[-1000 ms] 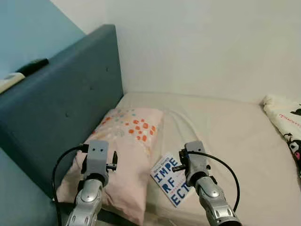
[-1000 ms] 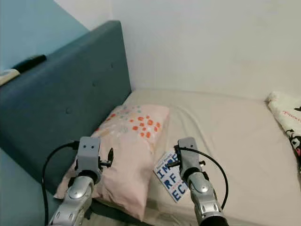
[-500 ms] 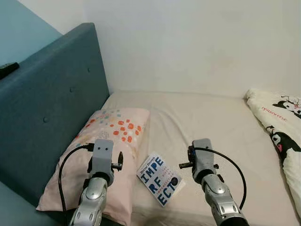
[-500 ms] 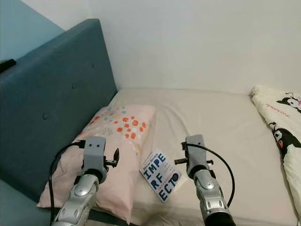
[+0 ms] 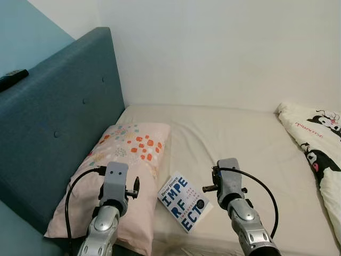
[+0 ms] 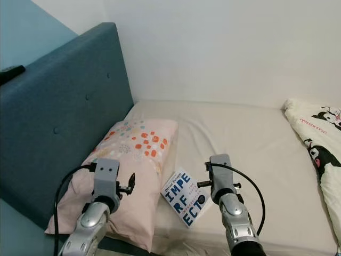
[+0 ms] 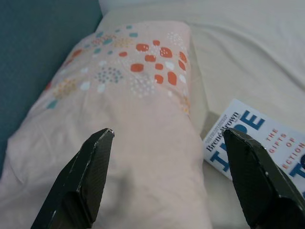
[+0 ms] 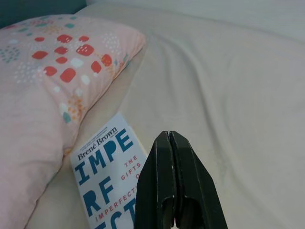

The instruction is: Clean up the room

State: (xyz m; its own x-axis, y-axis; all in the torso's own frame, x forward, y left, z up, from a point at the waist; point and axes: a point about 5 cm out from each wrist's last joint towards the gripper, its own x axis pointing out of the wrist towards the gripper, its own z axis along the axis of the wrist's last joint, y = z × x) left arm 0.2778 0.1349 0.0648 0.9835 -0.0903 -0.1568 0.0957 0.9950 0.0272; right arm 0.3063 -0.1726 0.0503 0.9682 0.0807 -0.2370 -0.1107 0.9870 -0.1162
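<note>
A white book point(image 5: 184, 201) with big blue letters lies flat on the cream bed sheet point(image 5: 250, 138), tucked against the edge of a pink pillow point(image 5: 125, 165) with orange and teal dots. My left gripper point(image 7: 167, 133) hovers over the pillow, open, with nothing between its fingers. My right gripper point(image 8: 167, 134) is shut and empty, held above the sheet just right of the book point(image 8: 107, 176). Both silver arms reach forward low over the near edge of the bed.
A tall teal headboard point(image 5: 58, 122) runs along the left, with a dark remote point(image 5: 11, 79) on its top ledge. A white blanket with cartoon prints point(image 5: 314, 144) is bunched at the right. A white wall backs the bed.
The whole picture has swung right since a second ago, bringing more of the blanket into view. Both arms hold much the same pose, and book and pillow lie as before.
</note>
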